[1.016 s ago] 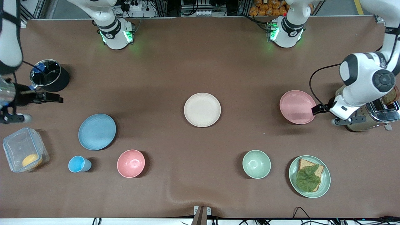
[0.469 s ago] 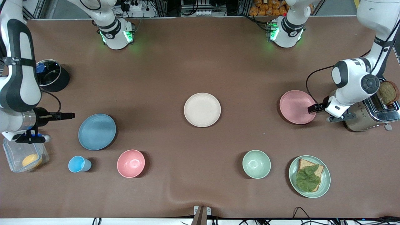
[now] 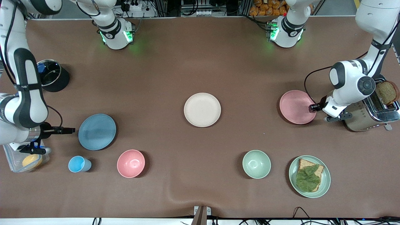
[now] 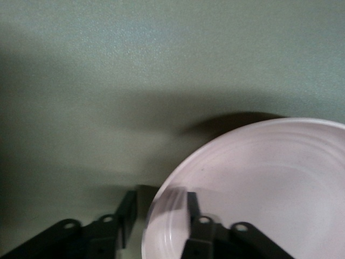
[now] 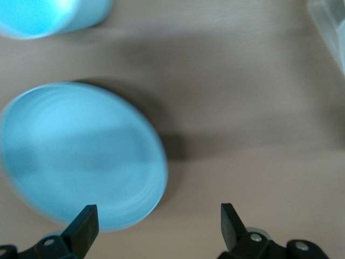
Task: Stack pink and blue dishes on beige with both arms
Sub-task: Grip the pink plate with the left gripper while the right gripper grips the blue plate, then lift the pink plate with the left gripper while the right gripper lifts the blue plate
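Here, nearest the front camera, the small blue cup and pink bowl sit apart from the job. A little farther up, the blue plate lies flat on the surface toward the right arm's end; the right pincer hangs low just beside its rim, fingers spread wide, gripping nothing. The beige plate waits bare at the centre. The pink plate lies toward the left arm's end, and the left pincer straddles its rim, one finger inside and one outside, not yet closed. To do this well, each pincer should probably pinch the rim squarely, lift level, and the arms should take turns over the beige plate.
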Available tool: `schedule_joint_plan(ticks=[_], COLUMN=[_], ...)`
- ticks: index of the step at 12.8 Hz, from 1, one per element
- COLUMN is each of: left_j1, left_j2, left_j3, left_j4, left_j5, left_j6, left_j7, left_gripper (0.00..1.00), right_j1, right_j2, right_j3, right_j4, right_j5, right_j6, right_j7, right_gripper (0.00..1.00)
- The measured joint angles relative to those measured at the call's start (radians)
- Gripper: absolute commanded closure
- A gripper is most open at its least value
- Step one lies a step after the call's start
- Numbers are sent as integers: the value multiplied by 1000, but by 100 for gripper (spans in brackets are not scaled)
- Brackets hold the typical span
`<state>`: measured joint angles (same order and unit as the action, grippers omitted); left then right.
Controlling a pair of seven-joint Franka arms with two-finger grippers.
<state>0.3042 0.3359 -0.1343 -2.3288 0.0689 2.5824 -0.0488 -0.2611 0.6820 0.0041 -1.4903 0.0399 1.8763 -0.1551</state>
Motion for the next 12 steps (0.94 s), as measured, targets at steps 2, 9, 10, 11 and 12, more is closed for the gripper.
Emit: schedule_joint_plan(ticks=[2,9,10,11,12], left_j1=[0,0,-1,-5,-15], left_j2=[-4,-148,-168,-178,-178], left_j3=[-2,-136,-173,-207,-233], left_j4=[10,145,194,241,274], left_j5=[0,-43,-93,-138,-169], left_j6=[7,-217,-279,-332,-363], left_j7=[9,10,8,1,-20], left_gripper=[100,100,100,100,100], right_j1=[-16,48,40,32,25], right_j2=[26,-58,-76,-94,-111], right_j3=[4,13,11,10,10], right_j4=[13,-146,-198,-249,-297], right_j5=[0,0,0,0,0], right_j6=[28,244,295,344,392], right_j7=[-22,-13,-14,-14,-15], right_gripper=[0,0,0,0,0])
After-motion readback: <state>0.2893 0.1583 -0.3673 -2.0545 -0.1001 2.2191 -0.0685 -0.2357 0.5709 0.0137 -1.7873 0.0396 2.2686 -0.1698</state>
